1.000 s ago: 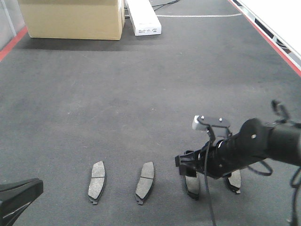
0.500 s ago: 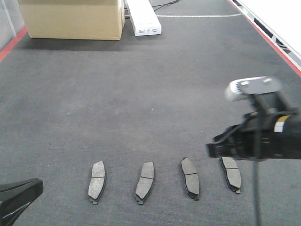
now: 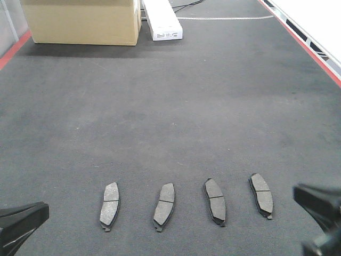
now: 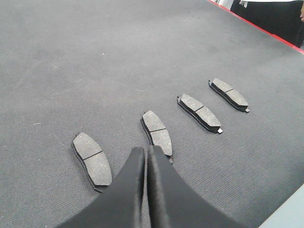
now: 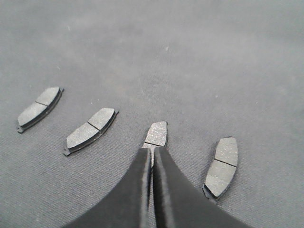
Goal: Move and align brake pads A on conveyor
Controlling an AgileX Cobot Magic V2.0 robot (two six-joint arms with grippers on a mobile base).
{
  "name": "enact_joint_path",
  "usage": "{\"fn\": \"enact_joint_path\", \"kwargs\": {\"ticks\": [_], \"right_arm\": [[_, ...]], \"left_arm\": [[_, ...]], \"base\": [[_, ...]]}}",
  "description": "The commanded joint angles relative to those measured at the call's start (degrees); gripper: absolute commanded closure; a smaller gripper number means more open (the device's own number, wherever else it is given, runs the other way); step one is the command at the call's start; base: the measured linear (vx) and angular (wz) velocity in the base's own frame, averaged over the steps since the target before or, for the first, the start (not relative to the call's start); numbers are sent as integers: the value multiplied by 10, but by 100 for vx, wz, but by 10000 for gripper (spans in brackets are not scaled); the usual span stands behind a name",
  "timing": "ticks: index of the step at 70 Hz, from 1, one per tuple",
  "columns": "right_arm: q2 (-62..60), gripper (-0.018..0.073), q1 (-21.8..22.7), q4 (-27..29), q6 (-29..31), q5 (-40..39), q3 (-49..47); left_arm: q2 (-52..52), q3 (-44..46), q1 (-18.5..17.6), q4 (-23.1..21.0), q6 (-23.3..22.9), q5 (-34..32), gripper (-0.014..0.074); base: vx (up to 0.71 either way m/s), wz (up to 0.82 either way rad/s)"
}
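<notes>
pads: four brake pads [image 3: 167, 206] lay in a row on the conveyor [image 3: 170, 106].
behind: cardboard box [image 3: 82, 21], white box [image 3: 162, 21].
left hand [image 4: 146, 153]: closed, empty.
right hand [image 5: 152, 153]: closed, empty, its tip hid part of one pad.

The left gripper [image 4: 146, 151] has its two black fingers pressed together with only a thin seam between them, holding nothing, tips pointing forward and down. The right gripper [image 5: 153, 151] is closed the same way, fingers meeting at the tips. In the front view both arms sit low at the bottom corners, left [image 3: 18, 221] and right [image 3: 319, 205]
</notes>
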State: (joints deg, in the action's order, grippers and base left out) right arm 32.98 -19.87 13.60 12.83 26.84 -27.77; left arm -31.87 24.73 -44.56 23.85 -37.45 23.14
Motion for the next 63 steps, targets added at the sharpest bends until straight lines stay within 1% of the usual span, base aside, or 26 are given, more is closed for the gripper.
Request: {"fn": "enact_joint_path", "kwargs": {"ticks": [1, 12, 61, 63], "right_arm": [[-42, 566, 0, 0, 7, -61, 10], [-73, 566, 0, 0, 7, -81, 21], [-73, 564, 0, 0, 7, -79, 21], [-73, 564, 0, 0, 7, -79, 21]], "left_arm": [[1, 14, -3, 6, -4, -38, 603], [1, 14, -3, 6, -4, -38, 603], [1, 12, -3, 6, -3, -38, 603], [1, 12, -3, 1, -2, -35, 603]], "base": [[0, 0], [0, 0], [0, 0], [0, 0]]}}
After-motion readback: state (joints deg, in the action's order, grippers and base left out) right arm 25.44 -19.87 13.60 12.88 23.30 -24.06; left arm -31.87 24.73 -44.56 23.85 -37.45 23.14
